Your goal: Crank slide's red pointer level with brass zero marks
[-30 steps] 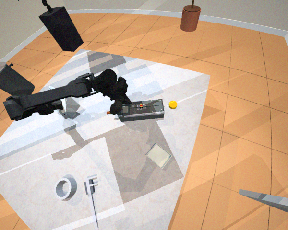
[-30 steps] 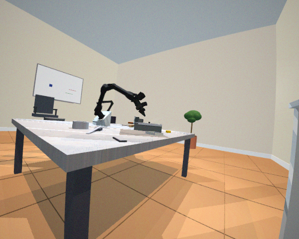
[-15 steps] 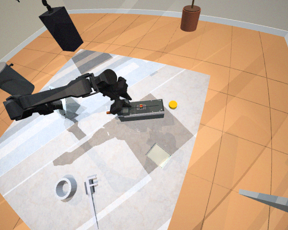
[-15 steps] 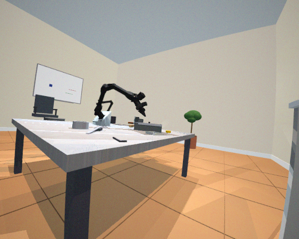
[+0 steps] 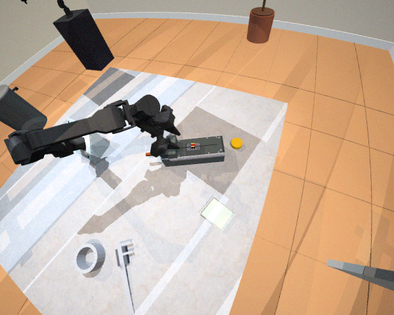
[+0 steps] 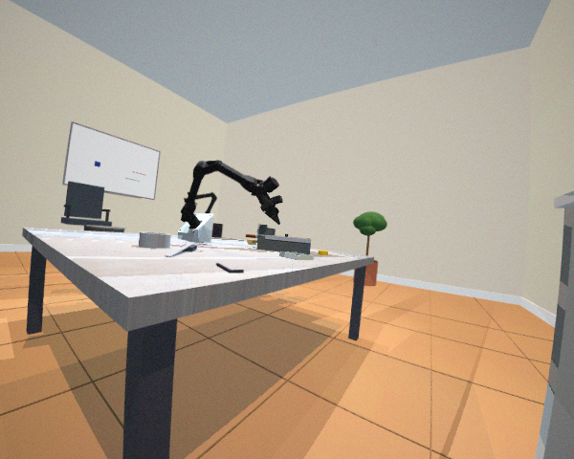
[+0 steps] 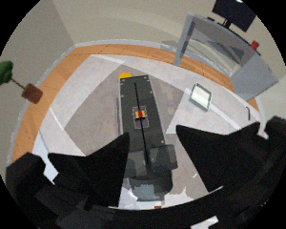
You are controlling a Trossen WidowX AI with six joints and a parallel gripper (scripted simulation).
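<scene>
The dark grey machine point(image 5: 203, 158) point(image 6: 283, 244) point(image 7: 129, 95) is a long box with a slot along its top. The slide's red pointer point(image 5: 192, 145) point(image 7: 140, 114) sits between yellow brass marks in a pale outlined window. It looks about level with them, but the views are too coarse to tell whether exactly. The orange handle point(image 5: 148, 154) point(image 6: 251, 235) point(image 7: 157, 207) shows past the machine's arm-side end; the crank is mostly hidden. My gripper point(image 5: 178, 141) point(image 6: 278, 223) point(image 7: 153, 132) is open and empty, above the machine's arm-side end, apart from the handle.
A yellow disc point(image 5: 236, 143) point(image 6: 322, 252) point(image 7: 125, 75) lies past the machine's far end. A shallow pale tray point(image 5: 217, 213) point(image 7: 200, 96) lies to one side. A grey ring point(image 6: 153, 240), a caliper point(image 5: 124, 271) and a black hex key point(image 6: 228, 269) lie farther off on the table.
</scene>
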